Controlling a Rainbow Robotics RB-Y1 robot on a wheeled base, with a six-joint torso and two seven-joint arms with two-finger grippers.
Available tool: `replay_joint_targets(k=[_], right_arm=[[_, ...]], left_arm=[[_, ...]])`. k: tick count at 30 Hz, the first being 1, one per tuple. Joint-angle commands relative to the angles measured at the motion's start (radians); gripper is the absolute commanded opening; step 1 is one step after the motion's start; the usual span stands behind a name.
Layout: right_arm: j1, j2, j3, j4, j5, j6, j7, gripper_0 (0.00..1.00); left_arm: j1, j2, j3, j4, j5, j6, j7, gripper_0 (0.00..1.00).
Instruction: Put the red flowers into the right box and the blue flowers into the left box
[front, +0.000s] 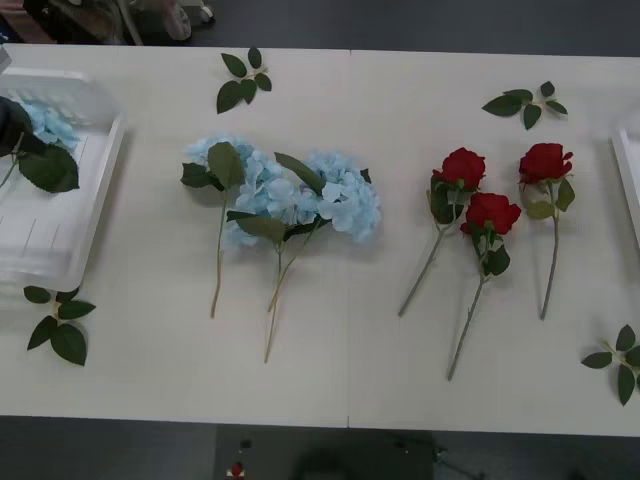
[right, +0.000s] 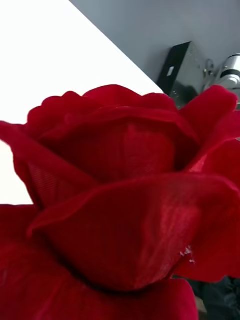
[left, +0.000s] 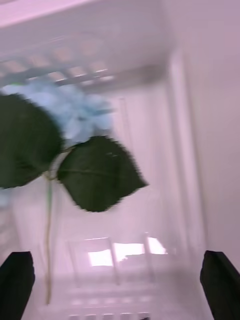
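Note:
One blue flower (left: 75, 110) lies in the left box (left: 185, 125), its big leaves spread over the slotted base. My left gripper (left: 120, 295) hovers open above that box, holding nothing. In the front view the same blue flower (front: 50, 125) rests at the far end of the left box (front: 70, 230). More blue flowers (front: 290, 195) lie bunched on the table left of centre. Three red flowers (front: 490, 212) lie right of centre. Another red flower (right: 120, 200) hangs right before the right wrist camera, held off the table by my right gripper, its fingers hidden behind the bloom. The right box (front: 630, 170) edges in at far right.
Loose green leaf sprigs lie at the back (front: 243, 80), back right (front: 525, 103), front left (front: 58, 325) and front right (front: 617, 362). The table's near edge (front: 350, 425) runs along the front. A black case (right: 180, 70) stands on the floor beyond the table.

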Motion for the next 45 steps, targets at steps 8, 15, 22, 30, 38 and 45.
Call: replay_joint_targets(k=[8, 15, 22, 30, 38, 45], right_arm=[[-0.032, 0.11, -0.008, 0.36, 0.065, -0.354, -0.058, 0.0], [-0.032, 0.11, -0.008, 0.363, 0.055, -0.354, -0.064, 0.62], [-0.032, 0.095, -0.008, 0.329, -0.115, -0.251, -0.046, 0.78], [0.029, 0.026, -0.048, -0.011, -0.501, 0.212, -0.147, 0.82], [0.18, 0.056, -0.045, -0.347, -0.481, 0.283, -0.489, 0.83], [0.196, 0.155, -0.041, -0.304, -0.371, 0.254, -0.545, 0.83]], left_arm=[[0.065, -0.158, 0.051, -0.175, 0.041, -0.006, 0.218, 1.0], [0.099, -0.313, -0.041, -0.198, -0.169, -0.115, 0.262, 1.0], [0.05, -0.371, -0.216, -0.186, -0.303, -0.217, 0.402, 1.0], [-0.047, -0.485, -0.336, -0.085, -0.367, -0.229, 0.502, 1.0], [-0.051, -0.54, -0.336, 0.01, -0.438, -0.318, 0.505, 0.0], [-0.062, -0.505, -0.336, 0.006, -0.447, -0.322, 0.497, 0.0]])
